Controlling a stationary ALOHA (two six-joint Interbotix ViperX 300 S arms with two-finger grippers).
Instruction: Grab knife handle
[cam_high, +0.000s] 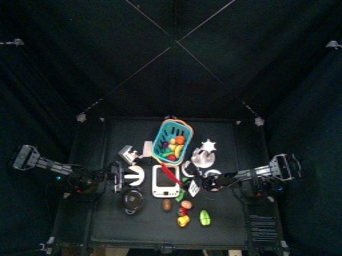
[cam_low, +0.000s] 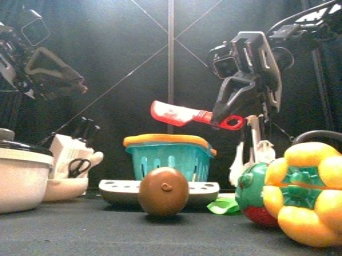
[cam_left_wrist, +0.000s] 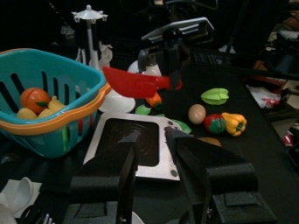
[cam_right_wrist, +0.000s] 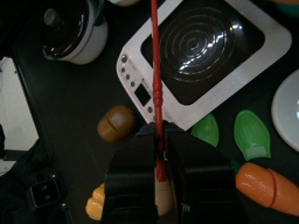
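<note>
Left gripper: jaws apart, empty, hovering left of the toy stove. Right gripper: clamped on the handle of the one red knife, held in the air above the toy stove; grab apparently done, next move only needs a steady hold

1. You are looking at a robot test pen: black curtains enclose a small black table.
2. Toy kitchen props crowd it: teal basket, plastic pepper.
</note>
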